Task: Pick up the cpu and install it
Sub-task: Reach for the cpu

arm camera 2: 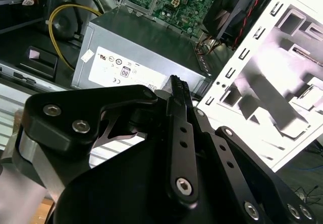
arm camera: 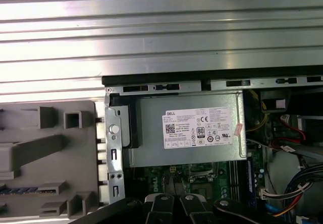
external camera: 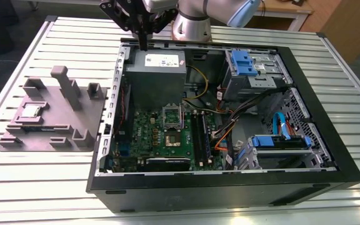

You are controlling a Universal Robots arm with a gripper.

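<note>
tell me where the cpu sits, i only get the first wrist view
Observer: The small square silver-topped cpu lies in the grey moulded plastic tray, on the exterior view's left of the black computer case.
Operator: is the tool close to it
Observer: No. The tool hangs at the case's rim beside the grey metal power supply box, well apart from the tray.
</note>
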